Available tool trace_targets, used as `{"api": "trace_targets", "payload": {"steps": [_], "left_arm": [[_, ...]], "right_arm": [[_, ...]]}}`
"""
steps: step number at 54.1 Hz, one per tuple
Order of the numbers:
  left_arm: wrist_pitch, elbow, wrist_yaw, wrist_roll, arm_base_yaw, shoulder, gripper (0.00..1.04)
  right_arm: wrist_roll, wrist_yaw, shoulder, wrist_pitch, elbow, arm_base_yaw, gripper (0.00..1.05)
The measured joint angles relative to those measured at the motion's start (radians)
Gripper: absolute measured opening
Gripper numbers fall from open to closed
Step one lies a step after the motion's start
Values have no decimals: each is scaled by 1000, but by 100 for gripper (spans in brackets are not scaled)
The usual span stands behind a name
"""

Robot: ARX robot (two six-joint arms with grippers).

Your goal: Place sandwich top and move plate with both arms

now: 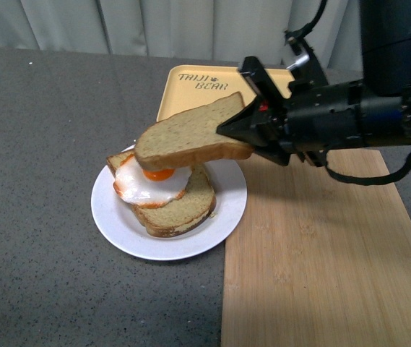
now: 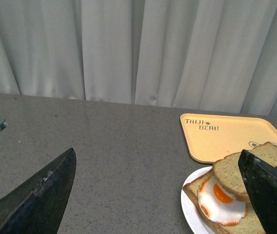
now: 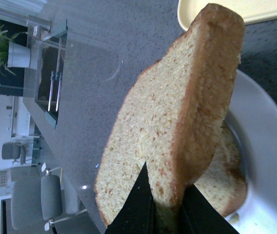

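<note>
My right gripper (image 1: 237,131) pinches the sandwich top (image 1: 185,137) by its right edge, over the fried egg (image 1: 147,186) on the plate (image 1: 113,217); my left gripper (image 2: 157,155) gapes wide, empty.

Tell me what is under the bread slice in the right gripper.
Beneath the sandwich top sits a fried egg on another bread slice, on the white plate. The egg's far edge is covered, and whether the two touch cannot be told.
</note>
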Motion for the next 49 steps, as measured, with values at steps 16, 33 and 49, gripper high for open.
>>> {"api": "trace_targets", "payload": {"steps": [16,33,49], "left_arm": [[0,0,0,0,0,0,98],[0,0,0,0,0,0,98],[0,0,0,0,0,0,98]], "right_arm": [[3,24,84,-33,76,39,4],[-67,78,61,-11,-6,31,40],[-193,221,-113,16,-142,-21,88]]}}
